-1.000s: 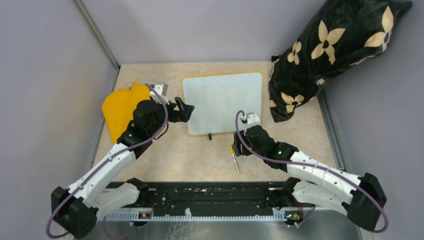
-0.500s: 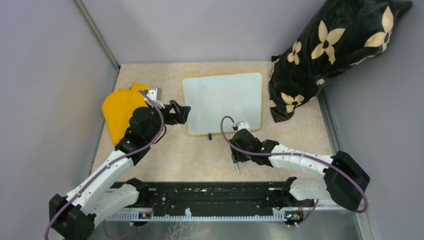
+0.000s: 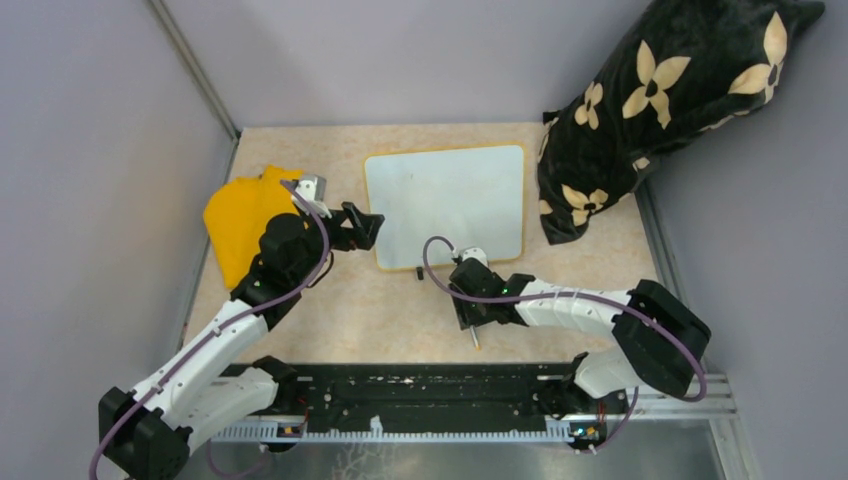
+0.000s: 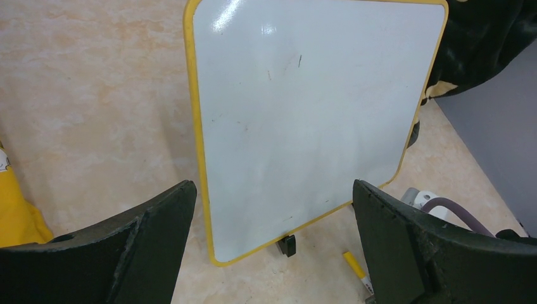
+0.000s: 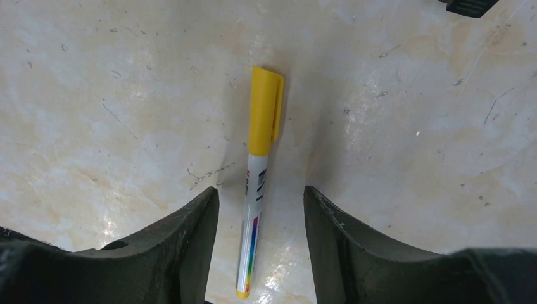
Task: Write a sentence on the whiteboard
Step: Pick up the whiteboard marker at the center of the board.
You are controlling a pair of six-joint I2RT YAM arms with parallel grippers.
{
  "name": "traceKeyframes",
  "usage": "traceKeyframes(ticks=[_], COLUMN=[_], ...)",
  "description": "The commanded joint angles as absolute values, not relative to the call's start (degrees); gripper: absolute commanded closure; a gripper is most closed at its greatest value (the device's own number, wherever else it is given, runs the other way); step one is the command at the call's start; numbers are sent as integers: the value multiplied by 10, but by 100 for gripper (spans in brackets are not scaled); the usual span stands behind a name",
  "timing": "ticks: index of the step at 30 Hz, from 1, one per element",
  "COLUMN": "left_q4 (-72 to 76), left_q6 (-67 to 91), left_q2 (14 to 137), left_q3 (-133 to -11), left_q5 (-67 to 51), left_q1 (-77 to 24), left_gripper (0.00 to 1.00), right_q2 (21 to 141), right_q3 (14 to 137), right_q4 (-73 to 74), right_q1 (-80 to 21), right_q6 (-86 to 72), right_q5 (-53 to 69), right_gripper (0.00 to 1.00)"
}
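Right gripper point(image 5: 259, 212) is straddling the yellow-capped marker point(image 5: 263, 114), jaws spread, while left gripper point(image 4: 272, 190) is hovering wide-open near the whiteboard point(image 4: 304, 95).

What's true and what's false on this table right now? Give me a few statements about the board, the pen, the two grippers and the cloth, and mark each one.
1. The glossy white rectangular whiteboard with the thin yellow frame carries no sentence. True; only a few faint specks show.
2. The white marker with the yellow cap is gripped by the right gripper. False: it lies on the beige tabletop between the open jaws, with a gap on each side.
3. The marker is uncapped. False: its yellow cap is on.
4. The left gripper is open and holds nothing. True.
5. The yellow cloth lies on the whiteboard's right. False: it is on the left; the black flowered cushion is on the right.
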State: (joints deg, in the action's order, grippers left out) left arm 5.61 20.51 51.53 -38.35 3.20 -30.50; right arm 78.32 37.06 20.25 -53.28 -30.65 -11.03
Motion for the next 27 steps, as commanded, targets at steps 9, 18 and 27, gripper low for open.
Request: traceKeyframes(ticks=[9,18,27], left_q4=[67,65,66], left_q6=[197,199,198], left_q2=[506,510,507], left_q3=[-398,-399,-398], left_q5=[20,17,12], left_q1=[-306,-307,-306], left_gripper=[1,1,1], right_q2=[831,838,834], right_q3=[397,396,381], right_q4=[265,268,247], right_q1=[-564,-575,-575], right_q6=[-314,-322,-337], right_q5=[-167,-164,-170], right_gripper=[57,73,100])
